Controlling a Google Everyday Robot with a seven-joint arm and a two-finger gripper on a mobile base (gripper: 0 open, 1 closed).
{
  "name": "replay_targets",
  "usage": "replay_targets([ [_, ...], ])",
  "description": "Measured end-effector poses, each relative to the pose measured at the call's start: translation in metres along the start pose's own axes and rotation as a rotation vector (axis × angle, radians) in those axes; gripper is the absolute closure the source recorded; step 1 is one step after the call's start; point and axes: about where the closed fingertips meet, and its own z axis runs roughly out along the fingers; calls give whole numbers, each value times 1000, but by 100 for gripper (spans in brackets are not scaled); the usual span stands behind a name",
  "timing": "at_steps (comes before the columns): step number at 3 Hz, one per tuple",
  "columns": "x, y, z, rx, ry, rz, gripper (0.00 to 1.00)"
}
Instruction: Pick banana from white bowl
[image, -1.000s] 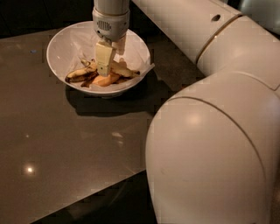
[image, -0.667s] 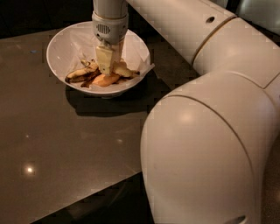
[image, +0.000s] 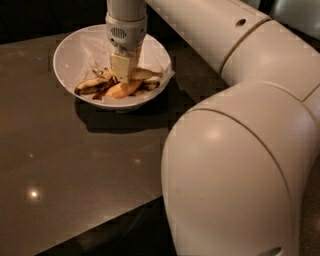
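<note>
One arm (image: 235, 150) takes up most of the right and lower right of the frame, its pale shell running from the bottom edge up to the top centre. Under it lies the dark table (image: 75, 175), which covers the left and the middle.

On the table, in the upper left, stands the white bowl (image: 62, 55), lined with crinkled paper. The gripper (image: 124, 75) hangs straight down from the top centre into the middle of the bowl, its tip low among the fruit. It has closed, but whether it is clamped on anything we cannot tell, since its tip is sunk in the heap.

We take the banana (image: 92, 84) to be the pale yellow piece at the gripper tip, reaching out to its right. It lies flat in the bowl, not raised. An orange piece (image: 122, 90) sits just below the gripper, toward the front rim, and darker pieces lie around it.

We judge the reach into the bowl done. The grasp is unconfirmed, and lifting the banana clear of the rim is not yet done.
</note>
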Motion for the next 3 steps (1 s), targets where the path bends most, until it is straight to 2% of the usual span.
replay_targets([
  [1,0,0,0,0,0,0,100],
  [2,6,5,-21,56,-70,-9,100],
  [3,14,16,-51,119,-163,-44,100],
])
